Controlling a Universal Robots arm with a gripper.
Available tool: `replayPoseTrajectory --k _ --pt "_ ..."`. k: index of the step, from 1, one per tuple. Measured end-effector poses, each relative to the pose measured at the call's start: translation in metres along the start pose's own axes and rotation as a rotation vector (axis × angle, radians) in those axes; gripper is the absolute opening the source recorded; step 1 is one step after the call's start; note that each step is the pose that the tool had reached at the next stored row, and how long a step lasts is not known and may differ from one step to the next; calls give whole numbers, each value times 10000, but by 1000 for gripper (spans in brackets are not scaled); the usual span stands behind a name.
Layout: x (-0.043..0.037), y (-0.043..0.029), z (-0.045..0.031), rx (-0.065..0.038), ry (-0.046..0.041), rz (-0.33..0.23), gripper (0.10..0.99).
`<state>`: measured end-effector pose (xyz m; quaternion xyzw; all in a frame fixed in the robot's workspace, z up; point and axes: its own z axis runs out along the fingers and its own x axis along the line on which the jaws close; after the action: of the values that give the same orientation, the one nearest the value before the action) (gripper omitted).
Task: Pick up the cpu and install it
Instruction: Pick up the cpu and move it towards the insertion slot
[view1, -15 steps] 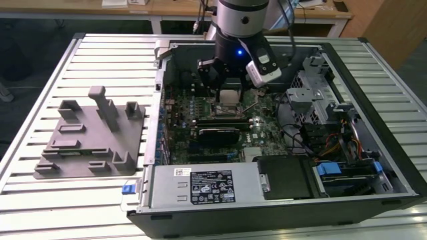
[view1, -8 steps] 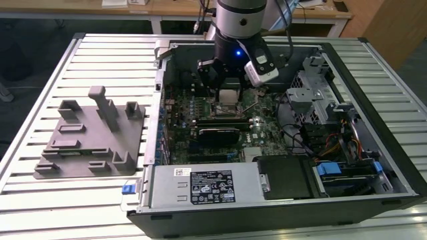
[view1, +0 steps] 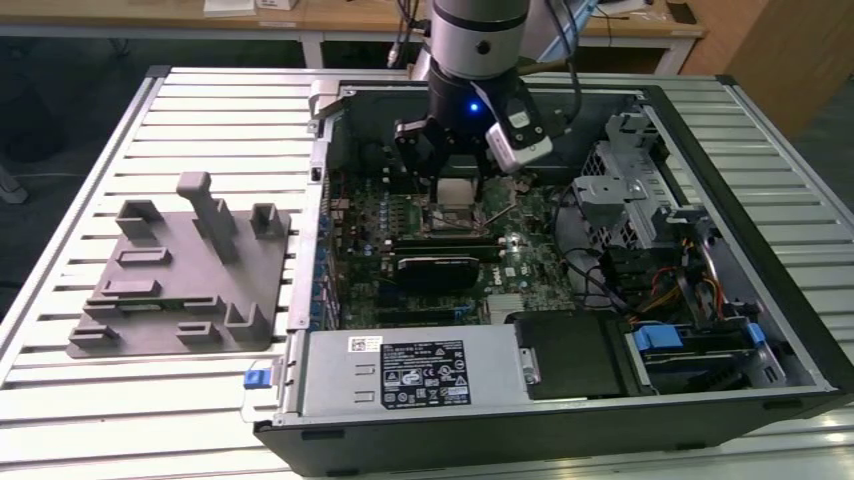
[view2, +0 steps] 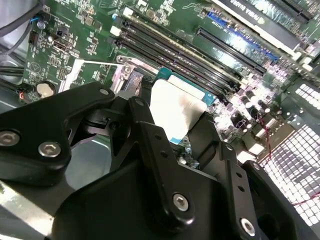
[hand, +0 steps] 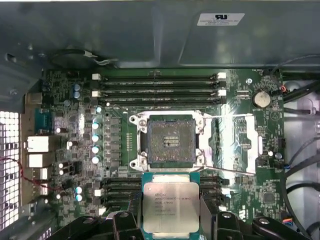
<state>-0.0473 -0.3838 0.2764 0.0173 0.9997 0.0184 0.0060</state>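
The gripper hung inside the open computer case, its two black fingers closed partway against opposite edges of the cpu, which sat flat between them with its silver-grey top showing in both wrist views. The cpu was held off the motherboard, not seated: in the first wrist view it hovered over a row of memory slots just beside one edge of the socket. The socket lay bare, its contact field exposed, with a shiny metal plate lying beside it. In the exterior view the arm stood over the far half of the case, the cpu near the far wall. A grey fixture block rested on the slatted worktop, toward the exterior view's left edge, just beside the case.
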Motion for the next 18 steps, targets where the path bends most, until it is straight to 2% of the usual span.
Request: replayPoseTrajectory --k 7,18 --pt "2 52 81 0 0 -1 541" --pt "9 206 206 -1 -1 -1 541"
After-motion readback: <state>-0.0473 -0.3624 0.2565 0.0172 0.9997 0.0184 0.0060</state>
